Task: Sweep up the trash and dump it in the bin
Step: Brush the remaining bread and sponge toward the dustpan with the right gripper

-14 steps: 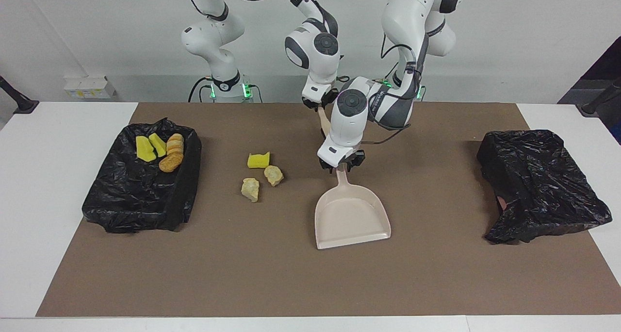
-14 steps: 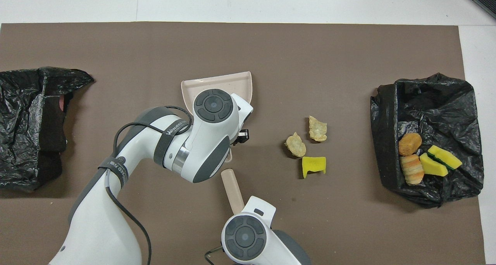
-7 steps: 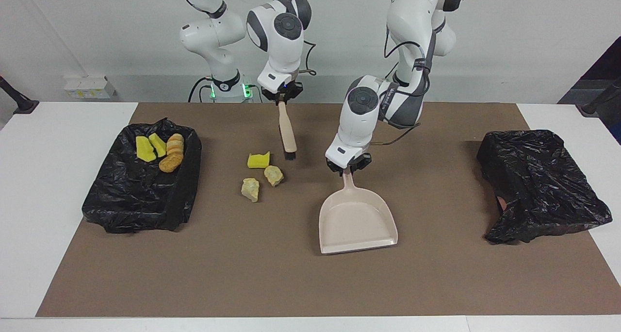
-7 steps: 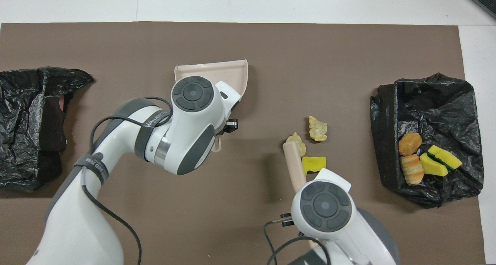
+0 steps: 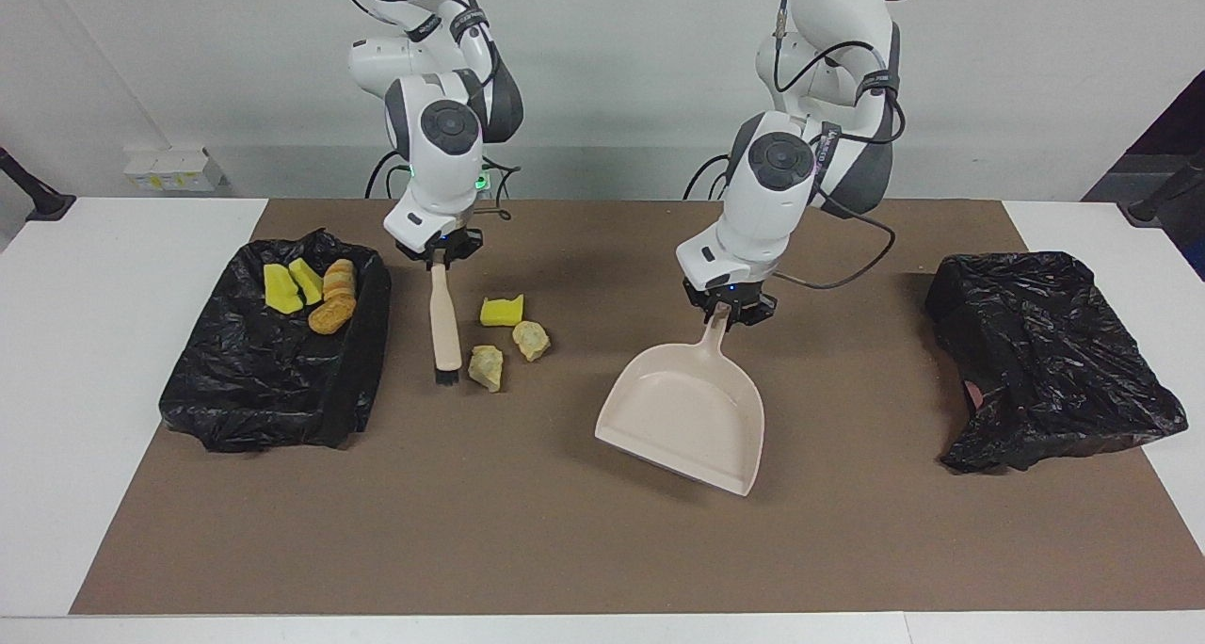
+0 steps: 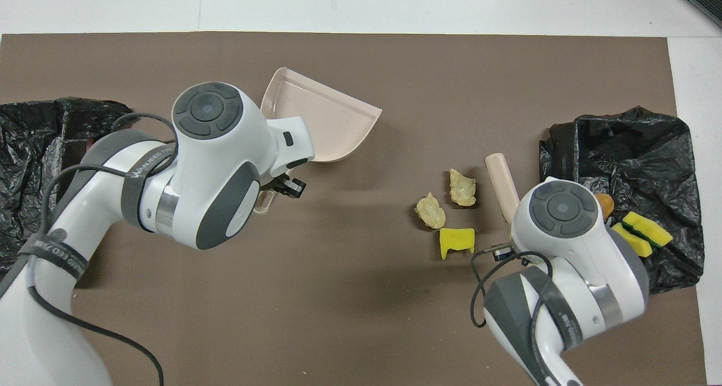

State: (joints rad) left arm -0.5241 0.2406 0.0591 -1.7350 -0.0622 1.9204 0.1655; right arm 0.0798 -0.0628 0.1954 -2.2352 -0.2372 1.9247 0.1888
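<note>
Loose trash lies mid-mat: a yellow sponge piece (image 5: 502, 311) (image 6: 457, 240) and two pale beige lumps (image 5: 531, 340) (image 5: 486, 366) (image 6: 462, 187). My right gripper (image 5: 439, 256) is shut on the handle of the beige brush (image 5: 444, 319) (image 6: 502, 177). Its black bristles (image 5: 445, 376) point down beside one lump, between the scraps and the bin (image 5: 273, 380) (image 6: 637, 143). The bin holds more trash: yellow sponge pieces (image 5: 281, 289) and orange-brown chunks (image 5: 331, 315). My left gripper (image 5: 727, 310) is shut on the handle of the beige dustpan (image 5: 682, 413) (image 6: 321, 121), which hangs tilted, its shadow on the mat.
A second box wrapped in a crumpled black bag (image 5: 1045, 357) (image 6: 34, 166) stands at the left arm's end of the brown mat (image 5: 565, 550). White table (image 5: 85, 390) borders the mat at both ends.
The right gripper carried the brush from the middle toward the right arm's end, beside the scraps. The left gripper closed on the dustpan handle, moved toward the left arm's end and turned the pan.
</note>
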